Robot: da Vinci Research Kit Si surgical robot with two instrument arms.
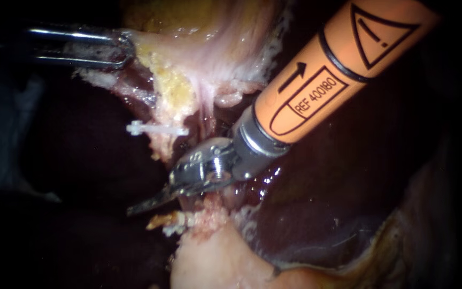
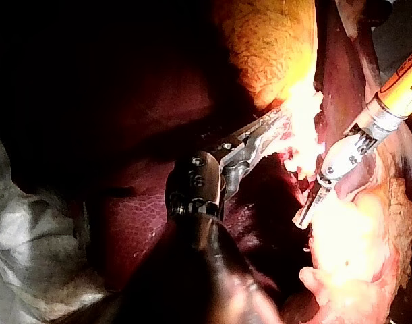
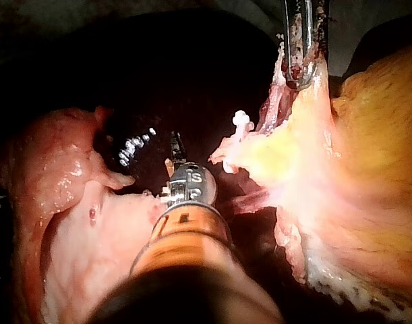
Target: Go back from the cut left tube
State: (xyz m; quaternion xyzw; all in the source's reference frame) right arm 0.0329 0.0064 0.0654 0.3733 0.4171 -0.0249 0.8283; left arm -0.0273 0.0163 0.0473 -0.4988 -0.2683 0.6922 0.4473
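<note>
My right instrument, on an orange shaft from the upper right, has thin curved blades lying together, and nothing is held in them. The blades sit just below a white clip on the pale upper stump of the tube. A ragged lower stump lies under its wrist. My left instrument comes in at the upper left, its jaws shut on the pale edge of the gallbladder tissue, which is drawn up taut. In the right wrist view the clip stands to the right of the blades.
Dark liver fills the right and lower left. A pale fatty mound lies below the blades. Yellow fat hangs above the clip. In the left wrist view a grey cloth lies beside my left instrument's shaft.
</note>
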